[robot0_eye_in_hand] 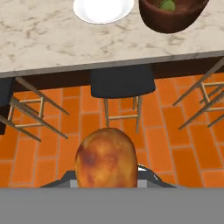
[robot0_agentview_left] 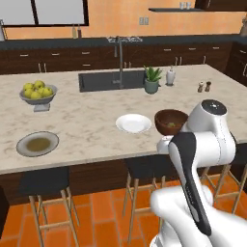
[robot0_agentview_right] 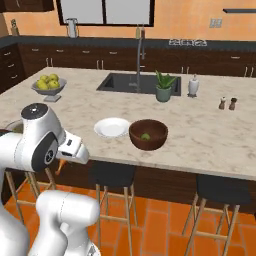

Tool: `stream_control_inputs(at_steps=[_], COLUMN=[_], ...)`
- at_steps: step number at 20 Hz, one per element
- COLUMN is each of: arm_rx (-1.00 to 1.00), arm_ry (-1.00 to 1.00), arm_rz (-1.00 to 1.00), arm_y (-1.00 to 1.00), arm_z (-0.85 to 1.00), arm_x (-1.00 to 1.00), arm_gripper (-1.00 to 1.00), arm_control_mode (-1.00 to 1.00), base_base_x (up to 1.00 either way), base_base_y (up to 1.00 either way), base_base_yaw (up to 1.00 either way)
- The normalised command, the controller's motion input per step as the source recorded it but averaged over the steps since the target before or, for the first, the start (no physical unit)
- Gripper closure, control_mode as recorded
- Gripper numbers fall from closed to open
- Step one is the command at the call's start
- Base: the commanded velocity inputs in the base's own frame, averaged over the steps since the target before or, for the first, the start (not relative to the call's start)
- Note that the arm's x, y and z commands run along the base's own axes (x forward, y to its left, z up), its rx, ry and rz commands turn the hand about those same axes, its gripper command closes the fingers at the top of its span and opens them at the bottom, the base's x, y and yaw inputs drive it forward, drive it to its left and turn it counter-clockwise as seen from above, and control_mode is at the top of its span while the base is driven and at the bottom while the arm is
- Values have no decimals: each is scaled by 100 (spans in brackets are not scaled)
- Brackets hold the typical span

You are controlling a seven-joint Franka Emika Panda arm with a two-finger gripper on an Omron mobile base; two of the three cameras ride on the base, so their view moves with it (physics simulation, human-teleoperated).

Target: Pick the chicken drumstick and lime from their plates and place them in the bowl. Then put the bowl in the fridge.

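We saw the small orange-brown chicken drumstick at six o'clock in the hand view, its rounded mottled end facing the camera and rising from between the gripper tips, which were hidden behind it; the pincer seemed closed around it. It hung over the orange tiled floor, short of the counter edge and above a dark-seated stool. In the right base view a sliver of orange showed just below the white hand, at about eight o'clock.

The small green lime lay inside the deep reddish-brown wooden bowl, which stood on the pale marble island counter near its front edge. The plain white round plate sat just beside the bowl, at its nine o'clock. The grey plate with a brownish centre lay well apart, towards eight o'clock in the left base view. Beyond it stood a grey footed bowl of yellow-green fruit, and at the near right corner of the dark sink a potted plant.
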Motion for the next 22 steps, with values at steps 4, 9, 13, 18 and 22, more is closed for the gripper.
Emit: stream_control_inputs(at_steps=[4,9,13,18,22], arm_rx=[0,0,0,8,0], arm_ry=[0,0,0,9,10], arm_rz=[0,0,0,-2,0], arm_y=[0,0,0,-62,-94], arm_z=[0,0,0,0,-2], arm_x=[0,0,0,80,84], arm_gripper=[100,100,100,100,100], arm_control_mode=[100,100,100,-100,-100], base_base_x=[99,94,88,20,0], base_base_y=[-13,-47,-55,-13,0], base_base_yaw=[0,0,0,0,0])
